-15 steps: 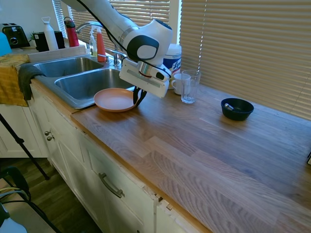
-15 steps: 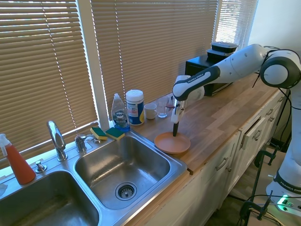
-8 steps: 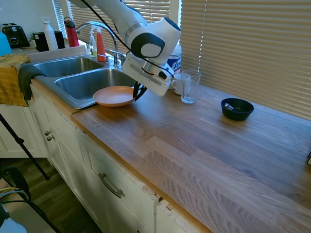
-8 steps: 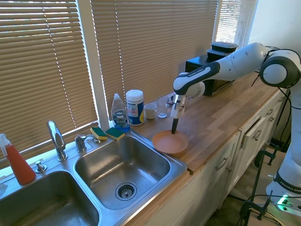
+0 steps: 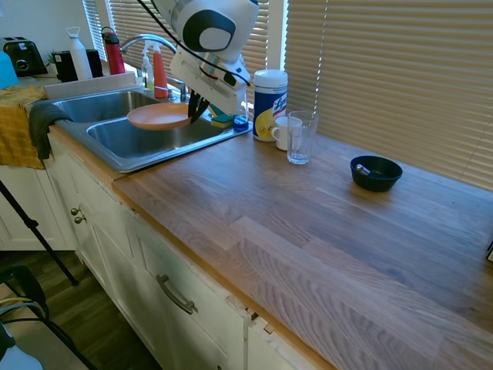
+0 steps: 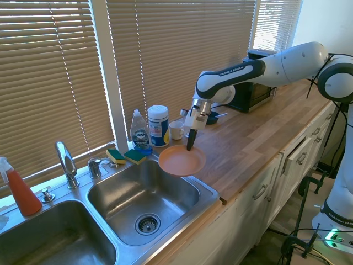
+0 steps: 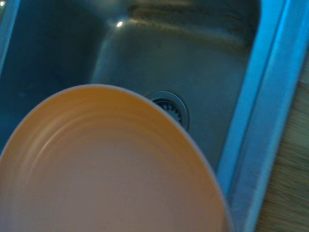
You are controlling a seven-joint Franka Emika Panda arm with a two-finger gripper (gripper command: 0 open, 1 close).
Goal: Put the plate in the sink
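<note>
Since the earlier frames the plate (image 5: pixel 158 116) had left the wooden tabletop (image 5: pixel 308 223) and travelled out over the sink (image 5: pixel 123 139); it hung in the air above the basin nearer the tabletop, roughly level, not touching the steel. The jaws (image 5: pixel 195 114) were pinched on the plate's rim at the edge toward the tabletop, fingers pointing down, so the plate reached away from them over the basin. In the second exterior view the plate (image 6: pixel 182 160) hung below the jaws (image 6: pixel 190 147), overlapping the basin's corner by the tabletop. The wrist view showed the plate (image 7: pixel 111 169) filling the lower part of the picture, with the basin's drain (image 7: pixel 170 107) partly showing past its rim.

The room was a kitchen with a butcher-block tabletop, white cabinets below and closed slatted blinds behind. Left to right in the first exterior view, on the far side of the jaws: one yellow towel (image 5: pixel 17 127) draped over the tabletop edge, two basins, one curved faucet (image 5: pixel 150 42), one orange spray bottle (image 5: pixel 159 69). Past the jaws on the tabletop side: one round wipes canister (image 5: pixel 269 94), one white mug (image 5: pixel 285 132), one clear glass (image 5: pixel 301 137), and, well apart, one small dark bowl (image 5: pixel 376 173).
</note>
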